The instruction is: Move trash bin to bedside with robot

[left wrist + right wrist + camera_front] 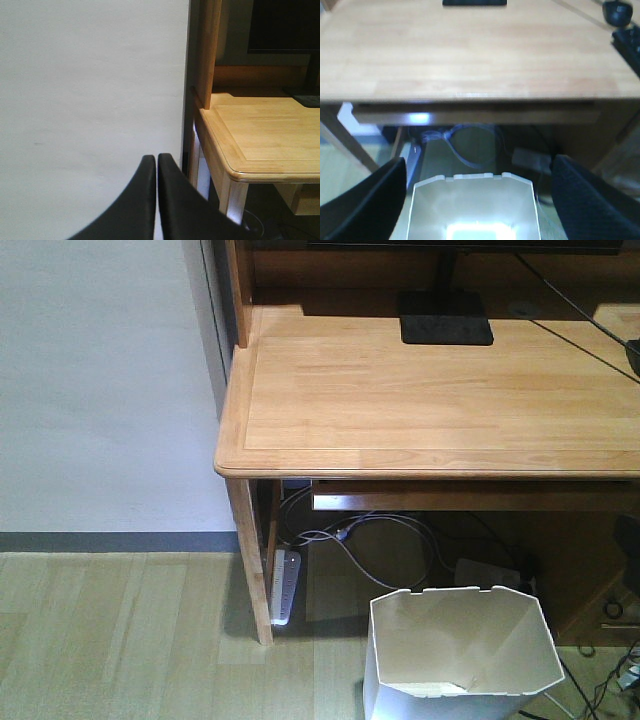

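The white faceted trash bin (455, 635) stands on the wooden floor just in front of the desk, its open top facing up. In the right wrist view the trash bin (472, 205) lies below my right gripper (478, 162), which is open; one black finger shows on each side of the rim and neither touches it. My left gripper (156, 157) is shut with nothing in it and points at a white wall beside the desk corner. Only part of my right gripper appears in the front view. The bedside is out of view.
A light wooden desk (420, 390) carries a black monitor base (446, 328), with a pull-out tray (450, 500) under its top. A power strip (285, 585) and cables (350, 535) lie under it. A black keyboard (630, 42) sits at the desk's right.
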Robot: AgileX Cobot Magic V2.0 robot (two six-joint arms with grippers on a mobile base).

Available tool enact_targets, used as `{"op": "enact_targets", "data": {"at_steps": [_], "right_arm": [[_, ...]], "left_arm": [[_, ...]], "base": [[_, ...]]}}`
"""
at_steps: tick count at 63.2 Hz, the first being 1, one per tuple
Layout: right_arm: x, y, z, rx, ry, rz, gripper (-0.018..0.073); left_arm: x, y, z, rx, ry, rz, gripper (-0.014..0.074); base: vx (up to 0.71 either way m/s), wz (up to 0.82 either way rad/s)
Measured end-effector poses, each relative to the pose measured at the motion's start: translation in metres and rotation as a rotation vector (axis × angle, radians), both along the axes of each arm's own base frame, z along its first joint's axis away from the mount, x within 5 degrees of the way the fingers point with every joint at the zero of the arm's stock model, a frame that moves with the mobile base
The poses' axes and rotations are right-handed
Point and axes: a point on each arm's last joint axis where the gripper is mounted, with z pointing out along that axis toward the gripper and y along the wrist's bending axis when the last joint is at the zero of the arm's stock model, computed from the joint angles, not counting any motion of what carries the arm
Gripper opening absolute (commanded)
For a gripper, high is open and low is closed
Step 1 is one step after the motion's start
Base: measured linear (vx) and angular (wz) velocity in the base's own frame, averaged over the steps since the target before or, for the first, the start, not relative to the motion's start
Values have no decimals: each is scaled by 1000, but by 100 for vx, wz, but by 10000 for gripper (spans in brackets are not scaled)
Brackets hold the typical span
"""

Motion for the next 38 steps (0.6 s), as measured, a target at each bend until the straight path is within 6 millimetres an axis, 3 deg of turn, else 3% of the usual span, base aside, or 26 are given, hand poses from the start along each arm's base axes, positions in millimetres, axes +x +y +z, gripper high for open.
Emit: {"op": "enact_targets", "data": {"at_steps": [14,38], "right_arm": [[36,-1,-2,-30,190,-1,552],[71,-5,-40,-64,439,-8,552]], "left_arm": [[0,0,0,0,0,0,-6],[0,0,0,0,0,0,-6]], "base": [[0,0],[0,0]]}}
